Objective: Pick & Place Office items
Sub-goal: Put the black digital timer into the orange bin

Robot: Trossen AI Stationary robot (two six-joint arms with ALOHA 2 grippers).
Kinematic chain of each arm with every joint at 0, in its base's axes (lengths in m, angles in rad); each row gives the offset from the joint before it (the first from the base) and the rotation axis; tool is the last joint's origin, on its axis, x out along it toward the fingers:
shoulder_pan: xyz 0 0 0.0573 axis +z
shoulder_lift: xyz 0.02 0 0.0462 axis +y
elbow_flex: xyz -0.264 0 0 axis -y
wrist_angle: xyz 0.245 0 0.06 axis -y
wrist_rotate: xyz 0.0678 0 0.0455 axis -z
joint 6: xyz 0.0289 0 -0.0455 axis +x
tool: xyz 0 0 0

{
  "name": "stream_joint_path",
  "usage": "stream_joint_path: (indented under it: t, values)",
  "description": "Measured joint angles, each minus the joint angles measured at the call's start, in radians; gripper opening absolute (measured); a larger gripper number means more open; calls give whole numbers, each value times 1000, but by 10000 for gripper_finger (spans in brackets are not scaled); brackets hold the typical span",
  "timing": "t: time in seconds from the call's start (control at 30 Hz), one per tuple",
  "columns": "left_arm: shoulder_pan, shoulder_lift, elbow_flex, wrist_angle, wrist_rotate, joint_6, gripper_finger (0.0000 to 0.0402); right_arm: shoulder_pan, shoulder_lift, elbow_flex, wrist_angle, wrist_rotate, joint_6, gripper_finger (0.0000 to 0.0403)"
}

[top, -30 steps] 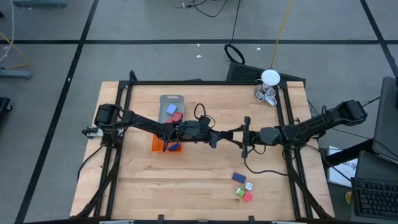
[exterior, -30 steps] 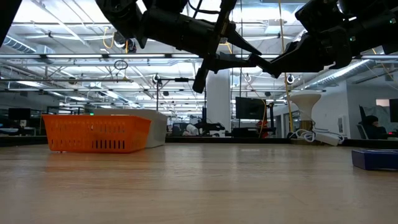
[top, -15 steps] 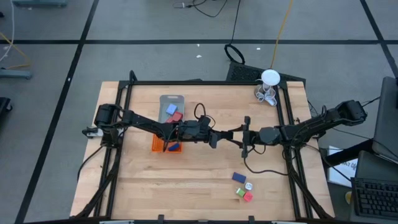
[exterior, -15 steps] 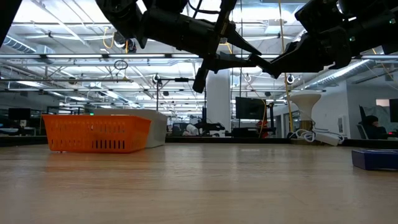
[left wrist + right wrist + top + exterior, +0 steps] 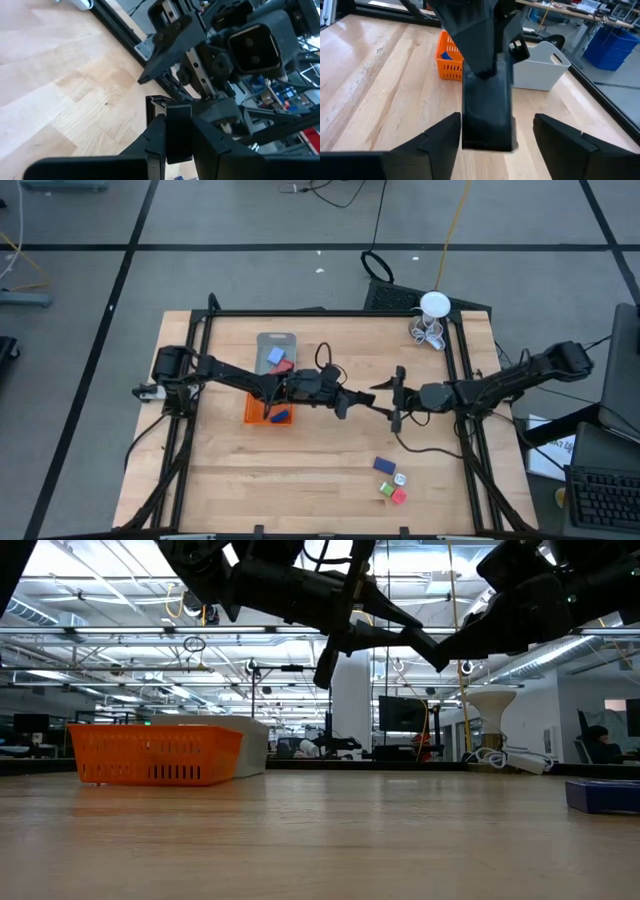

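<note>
My left gripper hangs high over the middle of the table, shut on a black block. My right gripper faces it from the right and is open. Its fingers stand on either side of the block's free end without touching it. A blue and a red item lie in the grey tray. One blue item lies in the orange tray. Blue, white, green and red items lie on the table, near right. My left gripper pinches the black block's rear part between its two fingers. The fingers lie level and point toward the table's right side. The block is lifted clear of the table, and its free end juts out past the fingertips toward my right gripper.
A white round thing with wire loops stands at the far right corner. The two trays sit left of centre, the orange one in front of the grey one in the low view. Black rails frame the table's sides. Bare wood lies below the grippers.
My right gripper has drawn back a little toward the table's right edge, so only its upper finger now shows clear of the block in the high view. My left gripper has kept its hold on the black block.
</note>
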Motion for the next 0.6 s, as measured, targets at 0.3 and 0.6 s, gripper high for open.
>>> stream_joint_path:
  t: [0.3, 0.6]
  values:
    - [0, -99, 0, -99, -3, 129, 59, 0, -180, 0, -138, -1, 42, 250]
    - [-62, -272, 0, -322, -113, 354, 60, 0, -286, -23, -181, -67, 65, 247]
